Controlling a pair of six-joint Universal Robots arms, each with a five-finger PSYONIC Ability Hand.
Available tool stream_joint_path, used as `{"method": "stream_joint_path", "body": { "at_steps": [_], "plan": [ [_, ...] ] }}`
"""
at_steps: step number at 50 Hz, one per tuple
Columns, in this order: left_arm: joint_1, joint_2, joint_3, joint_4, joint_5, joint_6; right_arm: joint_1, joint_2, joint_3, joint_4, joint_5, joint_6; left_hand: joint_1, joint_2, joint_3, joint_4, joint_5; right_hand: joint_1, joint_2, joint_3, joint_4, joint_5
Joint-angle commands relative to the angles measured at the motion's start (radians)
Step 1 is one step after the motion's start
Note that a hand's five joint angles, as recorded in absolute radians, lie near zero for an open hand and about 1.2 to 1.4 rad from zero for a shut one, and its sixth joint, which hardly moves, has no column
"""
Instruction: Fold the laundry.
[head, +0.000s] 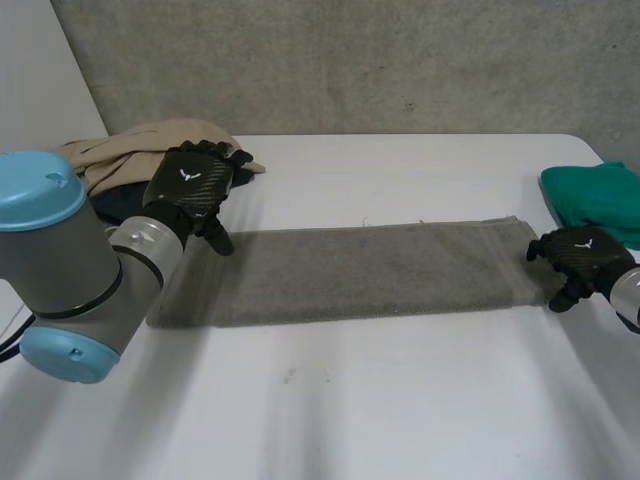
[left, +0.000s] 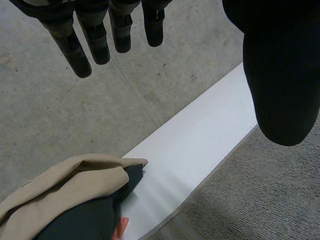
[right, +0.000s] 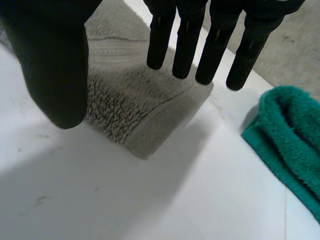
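Well, in the head view the towel (head: 350, 272) lies on the table (head: 330, 400) as a long grey strip, doubled lengthwise by the look of it, running from one of my arms to the other. My left hand (head: 190, 185) hangs over its left end, by the far corner, and my right hand (head: 582, 258) is at the right end. I judge they are set like that so the right one can take its end for the next fold, short end to short end. A beige pile (head: 140, 150) lies behind my left hand and a green towel (head: 600, 195) beyond my right, both off the strip.

Along my left palm, the fingers (left: 80, 55) are straight and a little apart, and the thumb (left: 280, 75) stands well off from them with nothing between, so this hand holds nothing. The towel's edge lies below the thumb, then bare table, then the beige pile with a dark cloth (left: 80, 220) tucked under it beyond the fingertips.

Along my right palm, the fingers (right: 185, 45) are straight too and the thumb (right: 55, 65) stands apart. The towel's layered corner lies under them, not pinched. The green towel is near that corner but not touching it, so I would want to close on the grey alone
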Motion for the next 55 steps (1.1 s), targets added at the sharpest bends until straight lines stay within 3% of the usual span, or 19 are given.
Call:
{"method": "stream_joint_path", "body": {
  "at_steps": [1,2,13,18,22,29,36,40,44,51,53,55],
  "plan": [
    [-0.002,0.0,-0.011,0.0,-0.002,0.003,0.013,0.036,-0.024,-0.007,0.012,-0.008,-0.013,-0.034,-0.041,-0.029,-0.05,0.757,0.752,0.751,0.752,0.742],
    [-0.002,0.001,-0.013,0.0,-0.002,0.003,0.015,0.041,-0.029,-0.008,0.016,-0.008,-0.013,-0.034,-0.041,-0.029,-0.05,0.847,0.843,0.842,0.842,0.832],
    [-0.001,0.024,-0.014,0.0,-0.002,0.003,-0.022,-0.034,-0.021,-0.022,0.225,-0.071,-0.013,-0.034,-0.041,-0.029,-0.05,0.848,0.844,0.843,0.843,0.833],
    [-0.001,0.049,-0.033,0.0,0.0,0.003,-0.127,-0.114,-0.009,-0.013,0.286,-0.244,-0.013,-0.034,-0.041,-0.029,-0.05,0.848,0.844,0.843,0.843,0.833],
    [-0.002,0.072,-0.046,0.0,0.0,0.003,-0.131,-0.128,-0.017,-0.022,0.334,-0.338,-0.013,-0.034,-0.041,-0.029,-0.05,0.848,0.844,0.843,0.843,0.833],
    [-0.001,0.101,-0.057,0.0,0.0,0.001,0.137,-0.186,-0.035,-0.072,0.306,-0.346,-0.013,-0.034,-0.041,-0.029,-0.05,0.848,0.844,0.843,0.843,0.833],
    [0.002,0.135,-0.075,0.0,-0.002,0.001,0.496,-0.18,-0.041,-0.217,0.193,-0.355,-0.013,-0.034,-0.041,-0.029,-0.05,0.848,0.844,0.843,0.843,0.833],
    [0.004,0.149,-0.091,0.0,-0.002,0.003,0.712,-0.073,-0.092,-0.29,0.111,-0.364,-0.013,-0.034,-0.041,-0.029,-0.05,0.848,0.844,0.843,0.843,0.833],
    [0.005,0.156,-0.108,0.002,-0.002,0.003,0.854,0.045,-0.155,-0.301,0.093,-0.364,-0.013,-0.034,-0.041,-0.029,-0.05,0.848,0.844,0.843,0.843,0.833],
    [0.018,0.156,-0.129,0.002,0.0,0.003,0.957,0.19,-0.201,-0.298,0.12,-0.38,-0.013,-0.034,-0.041,-0.029,-0.05,0.848,0.844,0.843,0.843,0.833],
    [0.019,0.156,-0.134,0.002,0.0,0.003,0.957,0.184,-0.201,-0.297,0.149,-0.378,-0.013,-0.034,-0.041,-0.029,-0.05,0.476,0.472,0.47,0.471,0.461],
    [0.019,0.155,-0.134,0.002,0.001,0.004,0.942,0.162,-0.192,-0.295,0.238,-0.358,-0.013,-0.034,-0.041,-0.029,-0.05,-0.271,-0.275,-0.276,-0.276,-0.286]
  ]
}}
